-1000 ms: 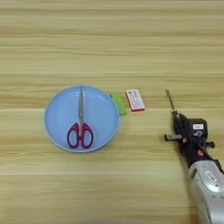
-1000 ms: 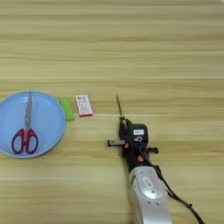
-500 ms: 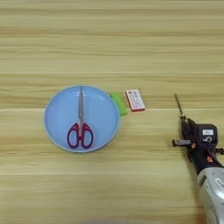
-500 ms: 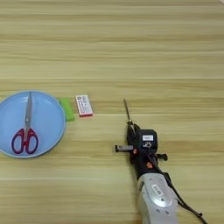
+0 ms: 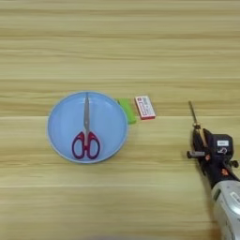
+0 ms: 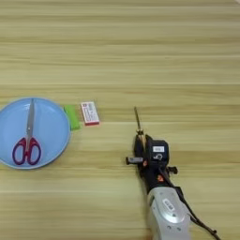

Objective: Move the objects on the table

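The screwdriver (image 6: 138, 123) is lying on the table (image 6: 187, 56) right of the red-and-white box (image 6: 89, 113), its thin shaft poking out ahead of the right gripper (image 6: 142, 149), whose black fingers are opening around the handle. It is looking light, stiff and prone to rolling, so the handle is probably the best hold. The green block (image 5: 126, 110) is touching the blue plate (image 5: 61, 136) carrying the scissors (image 5: 86, 134).

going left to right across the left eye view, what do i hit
light-blue plate with the red-handled scissors lying in it → green block at the plate's right rim → red-and-white box → screwdriver, its handle hidden under the right gripper
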Tool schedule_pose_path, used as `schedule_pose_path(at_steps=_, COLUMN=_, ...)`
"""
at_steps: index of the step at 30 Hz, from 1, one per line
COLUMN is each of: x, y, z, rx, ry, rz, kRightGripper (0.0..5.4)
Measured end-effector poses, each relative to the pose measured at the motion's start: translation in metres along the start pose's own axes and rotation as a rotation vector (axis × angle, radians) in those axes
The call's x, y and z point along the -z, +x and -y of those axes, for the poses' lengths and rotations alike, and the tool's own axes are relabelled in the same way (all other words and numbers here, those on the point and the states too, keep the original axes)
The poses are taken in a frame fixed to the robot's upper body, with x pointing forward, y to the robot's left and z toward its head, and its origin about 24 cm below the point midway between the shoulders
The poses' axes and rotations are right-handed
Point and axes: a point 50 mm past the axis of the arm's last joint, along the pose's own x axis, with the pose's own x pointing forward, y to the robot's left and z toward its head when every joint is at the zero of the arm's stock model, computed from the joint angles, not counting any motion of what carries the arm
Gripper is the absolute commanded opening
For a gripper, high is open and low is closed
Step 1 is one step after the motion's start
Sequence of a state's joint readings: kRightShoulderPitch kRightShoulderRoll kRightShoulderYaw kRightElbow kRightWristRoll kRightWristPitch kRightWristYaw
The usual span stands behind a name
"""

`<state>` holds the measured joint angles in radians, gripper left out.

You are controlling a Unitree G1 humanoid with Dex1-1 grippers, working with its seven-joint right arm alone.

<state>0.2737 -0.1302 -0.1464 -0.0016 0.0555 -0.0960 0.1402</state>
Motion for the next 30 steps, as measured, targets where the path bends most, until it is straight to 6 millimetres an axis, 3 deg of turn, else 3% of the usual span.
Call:
schedule_pose_path(at_steps=22, x=-0.0016, y=-0.0011, z=-0.004, rx=-0.01, ry=0.013, rz=0.023, kRightGripper=4.06)
schedule_pose_path(at_steps=30, x=-0.0032, y=-0.0017, z=-0.008, rx=-0.036, ry=0.015, rz=0.034, kRightGripper=5.23)
